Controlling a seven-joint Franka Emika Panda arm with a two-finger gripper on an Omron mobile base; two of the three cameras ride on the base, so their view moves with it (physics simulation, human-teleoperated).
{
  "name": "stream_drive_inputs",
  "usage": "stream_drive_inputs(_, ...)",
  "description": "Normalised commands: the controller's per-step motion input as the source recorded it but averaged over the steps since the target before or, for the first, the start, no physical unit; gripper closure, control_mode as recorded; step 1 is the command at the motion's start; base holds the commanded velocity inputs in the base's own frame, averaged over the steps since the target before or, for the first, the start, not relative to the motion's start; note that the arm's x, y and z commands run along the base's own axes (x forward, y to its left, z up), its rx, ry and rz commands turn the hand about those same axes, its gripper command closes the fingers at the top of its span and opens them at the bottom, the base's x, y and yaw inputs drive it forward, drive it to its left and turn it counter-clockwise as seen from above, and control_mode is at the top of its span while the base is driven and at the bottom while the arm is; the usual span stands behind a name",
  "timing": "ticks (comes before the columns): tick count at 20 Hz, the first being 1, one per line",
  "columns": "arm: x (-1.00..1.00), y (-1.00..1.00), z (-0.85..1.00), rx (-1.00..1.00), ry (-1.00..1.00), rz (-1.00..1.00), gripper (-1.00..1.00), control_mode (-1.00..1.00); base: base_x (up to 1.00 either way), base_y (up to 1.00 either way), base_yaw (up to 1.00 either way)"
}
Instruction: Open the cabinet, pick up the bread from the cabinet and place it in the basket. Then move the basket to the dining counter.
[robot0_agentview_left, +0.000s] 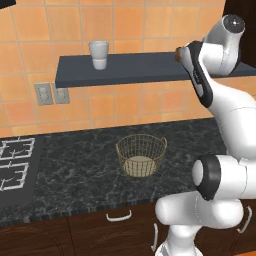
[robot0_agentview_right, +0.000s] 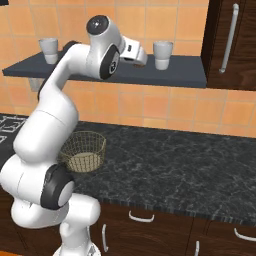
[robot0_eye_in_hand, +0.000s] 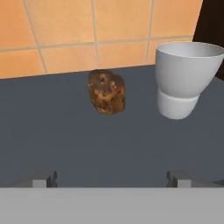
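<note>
- The pincer (robot0_eye_in_hand: 111, 178) was seen spread wide and empty, its two small dark fingertips (robot0_eye_in_hand: 43, 178) standing well apart at the bottom of the hand view.
- The small, rounded, dark brown lump of bread (robot0_eye_in_hand: 107, 92) lay on the flat dark grey shelf (robot0_eye_in_hand: 65, 131), ahead of the pincer and about midway between its tips, not yet reached by them.
- A white ceramic cup (robot0_eye_in_hand: 183, 76) stood on the same shelf just beside the bread, ahead of the pincer's right-hand tip as that view showed it.
- The step in hand was judged to be the approach to the bread for pick-up.
- To be done well, the pincer was judged to need a straight advance along its own line, so that the bread passed between the tips before any closing.
- The tip on the cup's side was thought the main risk; a slight shift away from the cup was judged wise.
- The tips were best kept just above the shelf surface, so as not to scrape it.
- Closing was judged best made across the middle of the lump, since its rounded form might slip from a grip near an edge.
- The round tan wire-mesh basket (robot0_agentview_left: 141, 155) with its pale disc base stood on the black speckled granite bench (robot0_agentview_left: 90, 170), well below the pincer, and held nothing.
</note>
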Motion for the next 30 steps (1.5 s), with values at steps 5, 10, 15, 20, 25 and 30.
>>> stream_drive_inputs(5, 0.49, 0.00, 0.00, 0.00, 0.00, 0.00, -1.00, -1.00, 0.00, 0.00, 0.00)
stream_drive_inputs(10, 0.45, 0.00, -0.09, 0.00, 0.00, 0.00, -1.00, -1.00, 0.00, 0.00, 0.00)
stream_drive_inputs(15, 0.43, 0.00, -0.13, 0.00, 0.00, 0.00, -1.00, -1.00, 0.00, 0.00, 0.00)
stream_drive_inputs(20, 0.28, -0.09, -0.01, 0.00, 0.00, 0.00, -1.00, -1.00, 0.00, 0.00, 0.00)
stream_drive_inputs(25, 0.33, -0.06, -0.06, 0.00, 0.00, 0.00, -1.00, -1.00, 0.00, 0.00, 0.00)
stream_drive_inputs(30, 0.24, -0.07, -0.02, 0.00, 0.00, 0.00, -1.00, -1.00, 0.00, 0.00, 0.00)
